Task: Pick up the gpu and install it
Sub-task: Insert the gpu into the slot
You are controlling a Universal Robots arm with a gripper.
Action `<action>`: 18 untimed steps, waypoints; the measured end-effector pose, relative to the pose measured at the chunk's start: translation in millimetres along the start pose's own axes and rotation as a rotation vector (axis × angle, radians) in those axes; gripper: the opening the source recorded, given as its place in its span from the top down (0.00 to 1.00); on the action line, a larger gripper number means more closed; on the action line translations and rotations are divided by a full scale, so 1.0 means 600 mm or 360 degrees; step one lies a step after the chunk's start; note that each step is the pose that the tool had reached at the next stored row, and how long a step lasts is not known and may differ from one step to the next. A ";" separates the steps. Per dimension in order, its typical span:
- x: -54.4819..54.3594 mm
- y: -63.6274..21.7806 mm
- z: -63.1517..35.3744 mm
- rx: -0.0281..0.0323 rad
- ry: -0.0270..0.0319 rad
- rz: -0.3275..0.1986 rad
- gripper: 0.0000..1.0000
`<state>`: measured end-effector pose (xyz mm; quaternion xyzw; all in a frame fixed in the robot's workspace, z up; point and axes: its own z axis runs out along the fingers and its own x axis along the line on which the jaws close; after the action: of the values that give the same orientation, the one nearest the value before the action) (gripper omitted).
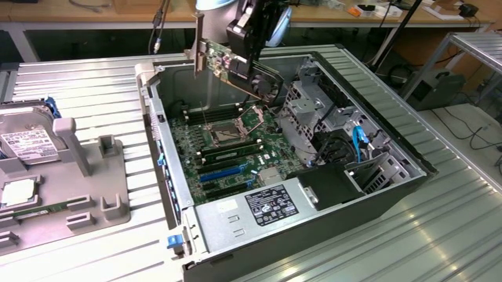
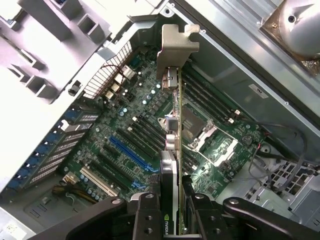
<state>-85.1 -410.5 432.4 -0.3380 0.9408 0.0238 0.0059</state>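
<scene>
gpu (image 1: 227, 63) above the computer case (image 1: 353, 235), hard drive (image 1: 27, 141) at the exterior view's left

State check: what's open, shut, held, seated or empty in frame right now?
gripper: shut on the gpu
gpu: held in the air above the motherboard, not seated
computer case: lying on its side, side panel off, open
blue slot: empty
hard drive: outside the case, resting on the gray fixture
</scene>
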 end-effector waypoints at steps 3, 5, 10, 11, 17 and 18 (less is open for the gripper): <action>0.000 0.000 0.000 0.00000 0.00000 0.0000 0.73; 0.000 0.000 0.000 -0.00003 0.00004 -0.0010 0.73; -0.001 0.001 0.000 -0.00016 0.00024 -0.0059 0.73; -0.001 0.001 0.000 -0.00020 0.00030 -0.0074 0.73; -0.001 0.001 0.000 -0.00044 0.00067 -0.0163 0.73; -0.001 0.001 0.000 -0.00050 0.00074 -0.0184 0.73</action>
<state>-85.1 -409.9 432.3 -0.3918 0.9197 0.0241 0.0045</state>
